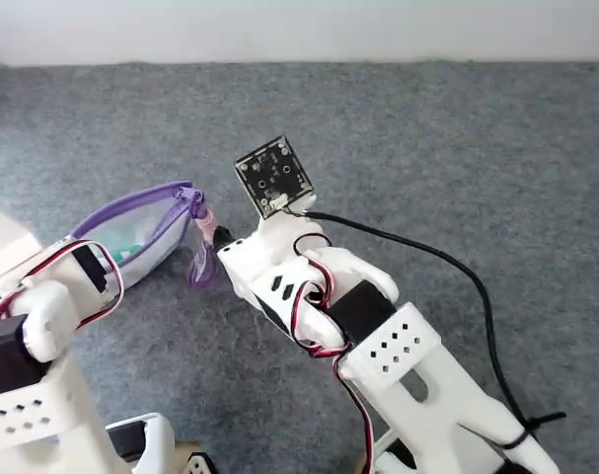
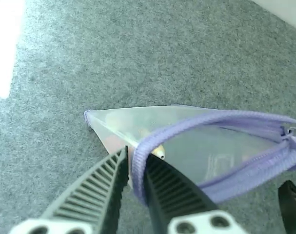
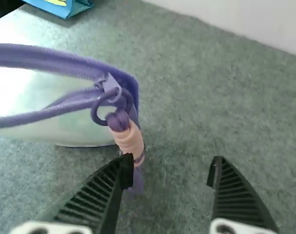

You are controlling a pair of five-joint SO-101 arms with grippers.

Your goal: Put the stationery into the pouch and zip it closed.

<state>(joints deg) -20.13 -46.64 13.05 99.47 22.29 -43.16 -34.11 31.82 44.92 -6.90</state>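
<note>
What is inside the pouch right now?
Through the clear wall of the pouch, a pale yellow pointed tip shows, plus a green shape from above. The rest is blurred behind the plastic or covered by the left hand.

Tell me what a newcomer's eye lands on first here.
The clear plastic pouch with purple zip trim hangs above the grey felt table, mouth gaping open. The left gripper pinches its rim at one end, while the open right gripper sits by the purple cord pull with a pink bead.
</note>
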